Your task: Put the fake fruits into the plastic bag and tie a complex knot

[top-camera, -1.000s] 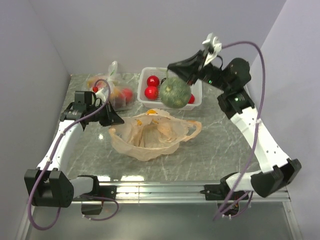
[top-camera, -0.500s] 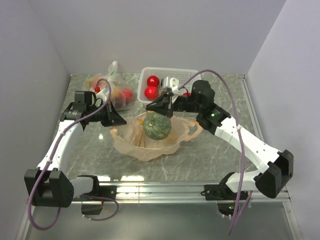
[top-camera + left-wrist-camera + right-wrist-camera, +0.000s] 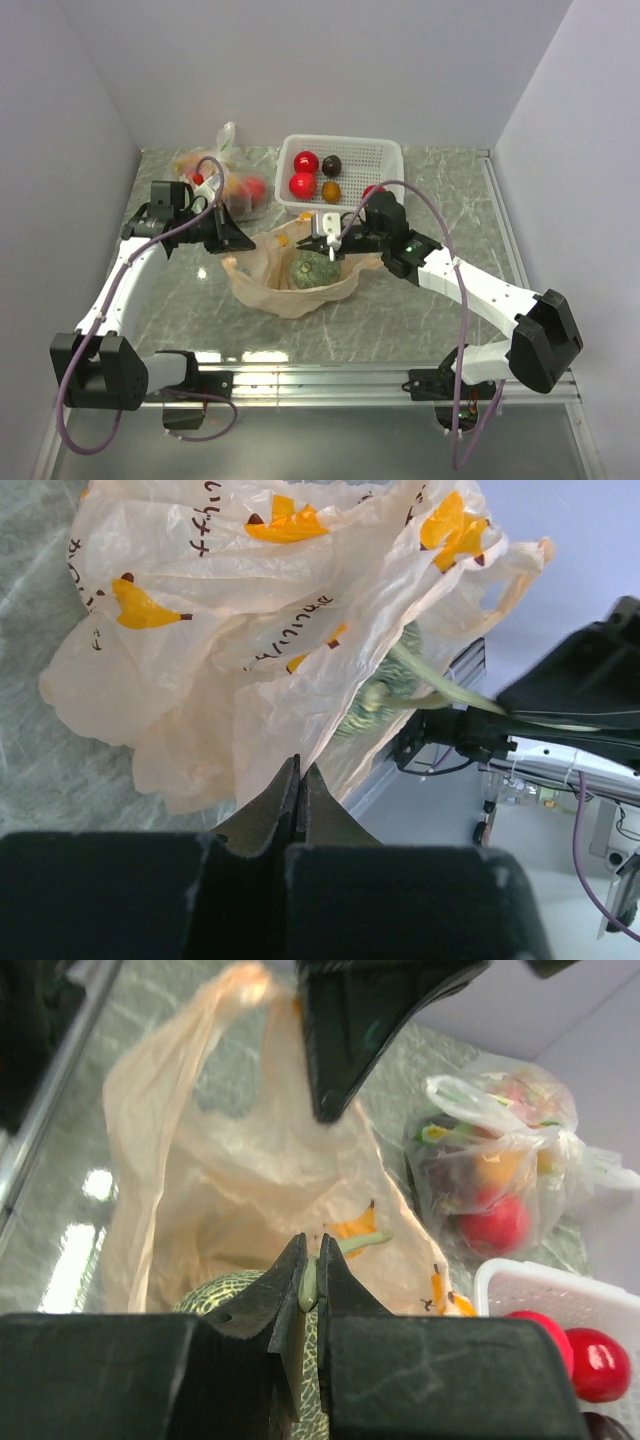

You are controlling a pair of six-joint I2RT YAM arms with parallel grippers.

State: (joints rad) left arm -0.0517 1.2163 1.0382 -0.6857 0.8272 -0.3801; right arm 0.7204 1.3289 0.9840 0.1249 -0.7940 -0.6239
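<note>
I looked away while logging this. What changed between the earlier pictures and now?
The right gripper, holding the melon by its stem, carried it from over the basket toward the near side and down into the plastic bag. The left gripper stayed clamped on the bag's rim; the basket did not move.

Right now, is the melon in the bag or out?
In. The melon sits low inside the open bag, right gripper shut on its stem.

Green-veined marble table (image 3: 450,190), pale lilac walls (image 3: 300,60)
</note>
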